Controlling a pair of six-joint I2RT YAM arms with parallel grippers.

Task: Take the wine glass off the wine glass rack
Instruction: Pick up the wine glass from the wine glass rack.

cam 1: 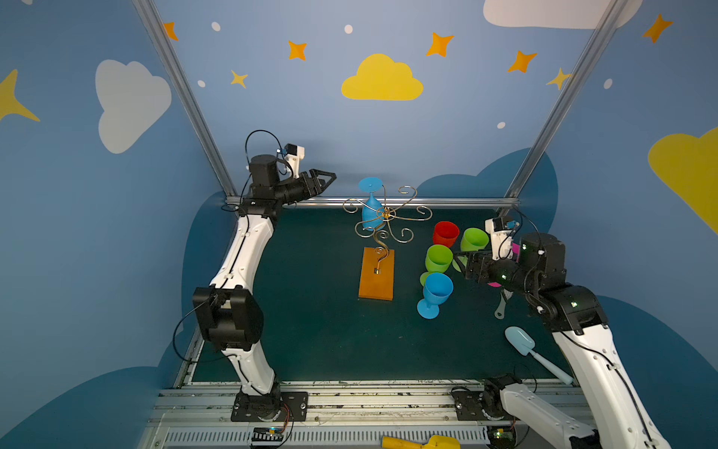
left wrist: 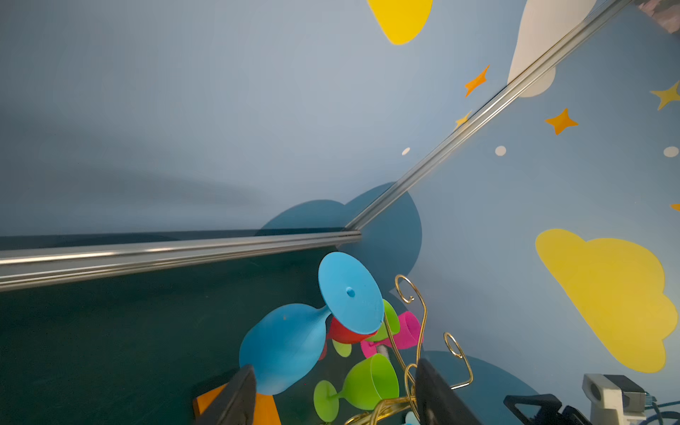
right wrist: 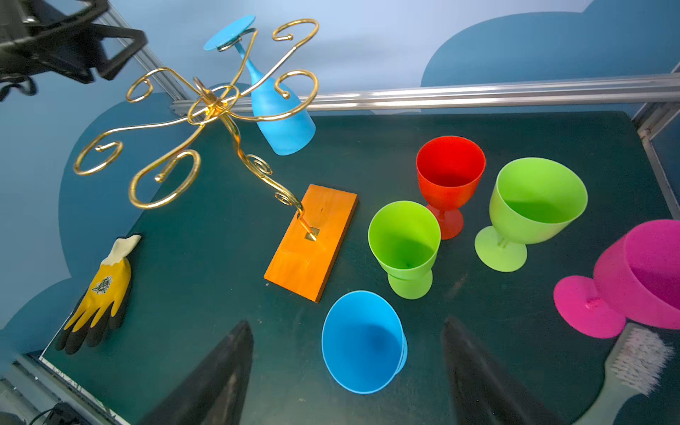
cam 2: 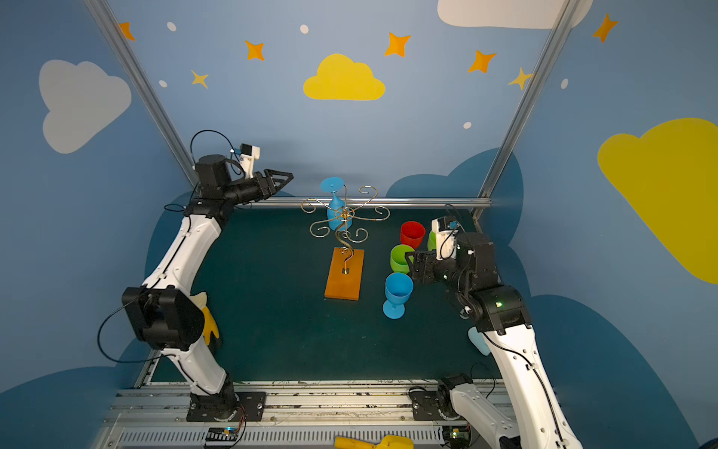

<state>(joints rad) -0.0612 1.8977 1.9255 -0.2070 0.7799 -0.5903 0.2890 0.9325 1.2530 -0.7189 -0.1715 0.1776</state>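
The wine glass rack (cam 1: 386, 213) (cam 2: 344, 213) (right wrist: 209, 106) is a gold wire stand on an orange wooden base (cam 1: 376, 278), mid-table. A blue wine glass (cam 1: 372, 212) (cam 2: 335, 219) (left wrist: 283, 346) (right wrist: 283, 117) hangs upside down from a rear scroll arm, its foot resting on top. My left gripper (cam 1: 330, 180) (cam 2: 287, 179) (left wrist: 335, 365) is raised to the left of the rack, level with its top, open and empty. My right gripper (cam 1: 460, 260) (cam 2: 410, 262) (right wrist: 346, 323) hovers open over a second blue glass (cam 1: 437, 289) (right wrist: 362, 342) standing on the table, apart from it.
Right of the rack stand two green glasses (right wrist: 404, 243) (right wrist: 533, 206), a red glass (right wrist: 450, 173) and a pink glass (right wrist: 640, 279), with a brush (right wrist: 633, 360) beside them. A pale blue scoop (cam 1: 522, 342) lies front right, a yellow glove (right wrist: 103, 290) front left. A metal rail (cam 1: 447, 202) borders the back.
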